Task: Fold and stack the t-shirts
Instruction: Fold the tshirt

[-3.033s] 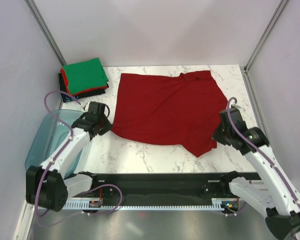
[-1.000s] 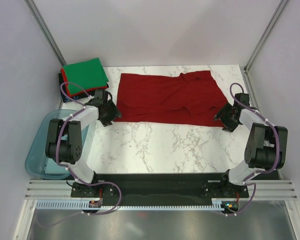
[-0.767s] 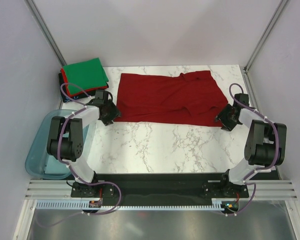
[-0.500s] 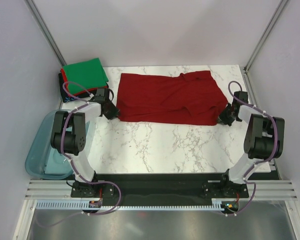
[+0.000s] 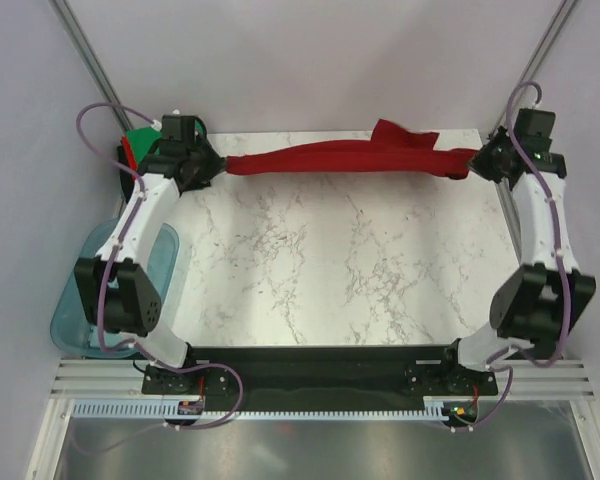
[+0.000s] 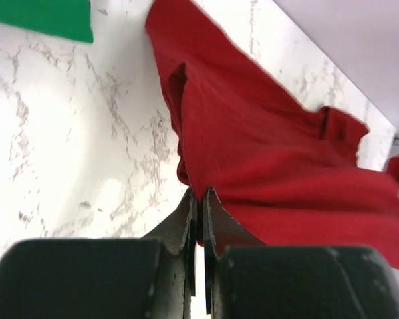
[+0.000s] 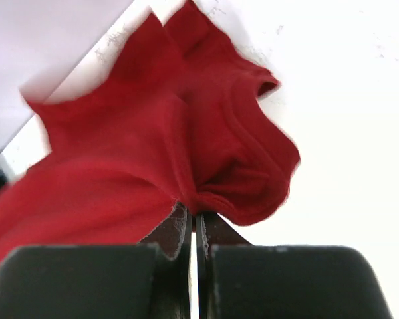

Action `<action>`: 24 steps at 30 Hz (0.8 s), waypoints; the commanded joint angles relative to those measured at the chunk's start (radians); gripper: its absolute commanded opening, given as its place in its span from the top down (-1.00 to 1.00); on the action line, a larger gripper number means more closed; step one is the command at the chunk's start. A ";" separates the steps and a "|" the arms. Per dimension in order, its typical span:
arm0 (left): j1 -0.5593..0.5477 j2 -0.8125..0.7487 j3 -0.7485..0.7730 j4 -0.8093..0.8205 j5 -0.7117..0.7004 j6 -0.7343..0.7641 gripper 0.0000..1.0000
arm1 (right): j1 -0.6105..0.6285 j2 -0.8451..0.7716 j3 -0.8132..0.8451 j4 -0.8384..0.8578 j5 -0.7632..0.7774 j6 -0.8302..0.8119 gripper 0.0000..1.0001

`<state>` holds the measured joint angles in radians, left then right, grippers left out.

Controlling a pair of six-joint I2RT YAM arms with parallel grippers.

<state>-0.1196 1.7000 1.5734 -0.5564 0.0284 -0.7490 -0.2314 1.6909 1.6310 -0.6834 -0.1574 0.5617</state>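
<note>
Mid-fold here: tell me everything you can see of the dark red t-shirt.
The dark red t-shirt is plain, soft, wrinkled cloth. It is stretched into a narrow band across the far side of the marble table, pinched at one end by the shut left gripper and at the other by the shut right gripper. A flap sticks out past the band near the right end, and its neck opening shows in the right wrist view. Whether it touches the table is unclear.
</note>
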 commanded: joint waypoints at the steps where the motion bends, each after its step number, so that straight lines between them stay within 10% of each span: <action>1: 0.017 -0.126 -0.129 -0.085 -0.038 0.033 0.95 | -0.026 -0.163 -0.206 -0.101 0.035 -0.048 1.00; 8: 0.017 -0.336 -0.658 0.070 0.021 -0.010 0.94 | -0.045 -0.336 -0.716 0.042 -0.031 -0.042 1.00; 17: 0.017 -0.445 -0.875 0.076 0.019 -0.015 0.87 | -0.167 -0.499 -0.890 0.038 -0.037 0.032 0.95; 22: 0.017 -0.485 -0.921 0.069 0.074 -0.036 0.66 | -0.187 -0.557 -0.954 0.018 -0.039 0.046 -0.02; 24: 0.017 -0.523 -0.931 0.055 0.102 -0.036 0.23 | -0.192 -0.592 -0.971 0.013 -0.033 0.050 -0.34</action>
<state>-0.1078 1.2293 0.6605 -0.5125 0.0868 -0.7612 -0.4129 1.1374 0.6876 -0.6739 -0.2028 0.5999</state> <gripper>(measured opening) 0.316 0.596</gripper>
